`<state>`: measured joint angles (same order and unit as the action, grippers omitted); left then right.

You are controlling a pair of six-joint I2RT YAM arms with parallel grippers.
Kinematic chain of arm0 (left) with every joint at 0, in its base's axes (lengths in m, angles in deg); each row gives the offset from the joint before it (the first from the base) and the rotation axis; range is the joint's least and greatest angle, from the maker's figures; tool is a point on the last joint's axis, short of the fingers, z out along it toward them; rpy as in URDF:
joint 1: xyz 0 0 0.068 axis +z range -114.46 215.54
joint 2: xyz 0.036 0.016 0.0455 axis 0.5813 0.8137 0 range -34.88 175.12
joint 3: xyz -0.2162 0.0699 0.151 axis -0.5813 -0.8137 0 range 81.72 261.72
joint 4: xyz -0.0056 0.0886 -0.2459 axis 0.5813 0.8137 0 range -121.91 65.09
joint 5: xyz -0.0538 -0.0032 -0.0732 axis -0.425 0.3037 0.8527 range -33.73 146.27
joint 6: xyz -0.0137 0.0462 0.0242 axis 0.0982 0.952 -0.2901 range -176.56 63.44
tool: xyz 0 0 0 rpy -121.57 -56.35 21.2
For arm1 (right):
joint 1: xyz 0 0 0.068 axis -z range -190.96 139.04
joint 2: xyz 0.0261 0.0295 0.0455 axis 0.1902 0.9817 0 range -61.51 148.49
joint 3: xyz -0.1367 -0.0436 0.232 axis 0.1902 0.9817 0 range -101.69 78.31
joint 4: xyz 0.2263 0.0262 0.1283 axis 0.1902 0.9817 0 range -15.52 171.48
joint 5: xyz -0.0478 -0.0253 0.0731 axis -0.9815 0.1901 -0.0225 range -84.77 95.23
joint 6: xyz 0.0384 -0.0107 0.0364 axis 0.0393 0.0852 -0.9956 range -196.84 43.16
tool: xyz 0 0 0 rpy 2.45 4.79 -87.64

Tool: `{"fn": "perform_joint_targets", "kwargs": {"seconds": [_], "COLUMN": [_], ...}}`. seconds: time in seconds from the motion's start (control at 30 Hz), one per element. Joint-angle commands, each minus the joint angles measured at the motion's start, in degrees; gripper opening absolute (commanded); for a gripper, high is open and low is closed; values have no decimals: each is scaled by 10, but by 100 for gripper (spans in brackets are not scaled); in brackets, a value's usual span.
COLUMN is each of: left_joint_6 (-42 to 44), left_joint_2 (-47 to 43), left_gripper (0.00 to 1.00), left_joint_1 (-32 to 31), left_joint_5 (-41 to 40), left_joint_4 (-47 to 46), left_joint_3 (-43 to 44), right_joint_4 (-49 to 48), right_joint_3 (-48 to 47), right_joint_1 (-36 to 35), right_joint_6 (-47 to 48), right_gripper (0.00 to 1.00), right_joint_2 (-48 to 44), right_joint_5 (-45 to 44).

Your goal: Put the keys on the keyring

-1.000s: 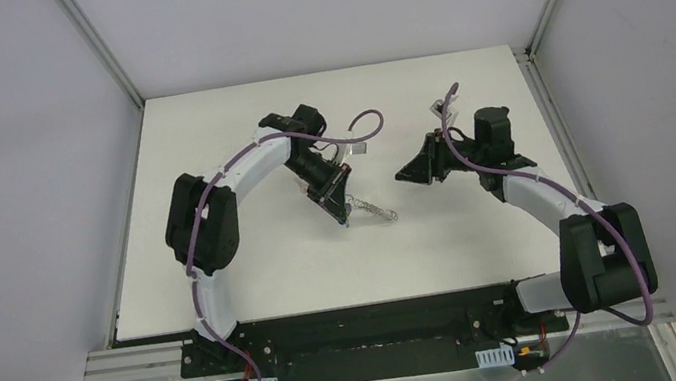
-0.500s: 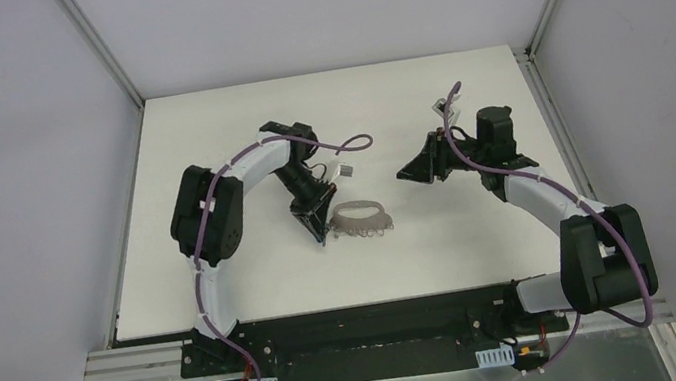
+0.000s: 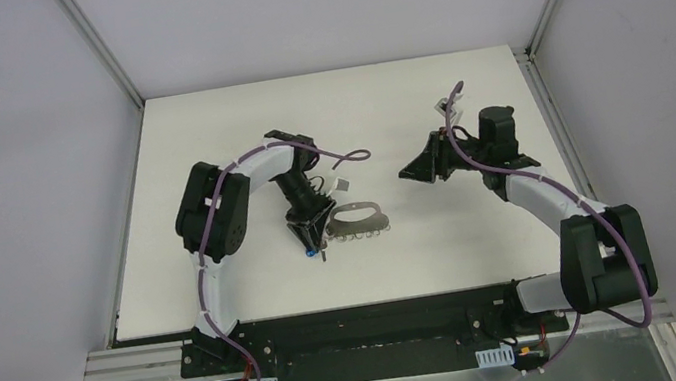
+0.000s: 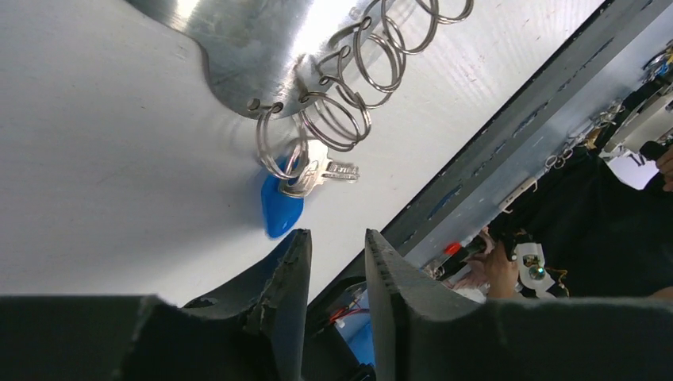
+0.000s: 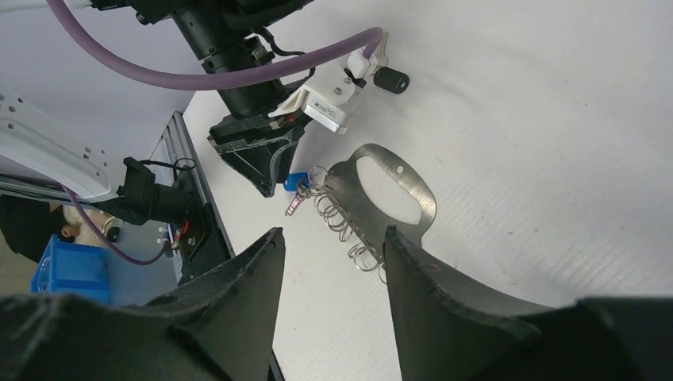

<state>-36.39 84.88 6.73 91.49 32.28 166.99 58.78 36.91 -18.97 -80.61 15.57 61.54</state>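
Keyring (image 4: 238,48): lies flat on the tabletop (image 3: 483,240), about midway between the left and right edges and a little nearer the near edge than the far one. Its row of split rings (image 4: 337,119) faces the near edge.

Blue-tag key (image 4: 279,213): sits at the endmost ring on the left-edge side, with its head overlapping the wire. It reads as threaded, but the wrist view does not settle this.

Black-headed key (image 5: 390,79): loose on the tabletop on the far-edge side of the keyring, close by the left arm's wrist and apart from the rings.

Left end effector (image 4: 337,238): fingers slightly apart with nothing between them, tips just beside the blue tag.

Right end effector (image 5: 329,238): about half open and empty, hanging above the tabletop toward the right edge, well apart from the keyring.

Judgement: the blue-tag key is probably done, so the step in hand is the black-headed key.
- Back the left tips off along their own line so you do not drag the tag.
- Take the black-headed key by its plastic head and leave the blade free.
- Pin the keyring with the right end effector on the band away from the rings, because a thin plate will likely skate on this smooth tabletop.
- Aim for one free ring. The coils overlap, and snagging two is the likely fault.
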Motion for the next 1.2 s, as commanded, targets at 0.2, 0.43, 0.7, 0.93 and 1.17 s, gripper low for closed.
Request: {"fn": "perform_joint_targets", "kwargs": {"seconds": [0.2, 0.43, 0.7, 0.93, 1.17], "left_joint_6": [5, -8, -28, -39, -46], "left_joint_2": [-74, -179, -195, -235, -292], "left_gripper": [51, 63, 68, 67, 68], "left_joint_1": [12, 41, 57, 80, 165], "left_joint_5": [-48, -116, -93, -68, -92], "left_joint_4": [0, -74, -101, -146, -146], "left_joint_3": [-25, -34, 0, -71, -86], "right_joint_4": [107, 195, 280, 318, 328], "right_joint_3": [-44, -78, -107, -135, -157], "right_joint_1": [6, 5, 5, -105, -260], "right_joint_6": [134, 221, 275, 331, 398], "right_gripper": [60, 73, 100, 100, 95], "right_joint_2": [-60, -83, -94, -58, 19], "right_joint_5": [-50, -79, -72, -116, -216]}}
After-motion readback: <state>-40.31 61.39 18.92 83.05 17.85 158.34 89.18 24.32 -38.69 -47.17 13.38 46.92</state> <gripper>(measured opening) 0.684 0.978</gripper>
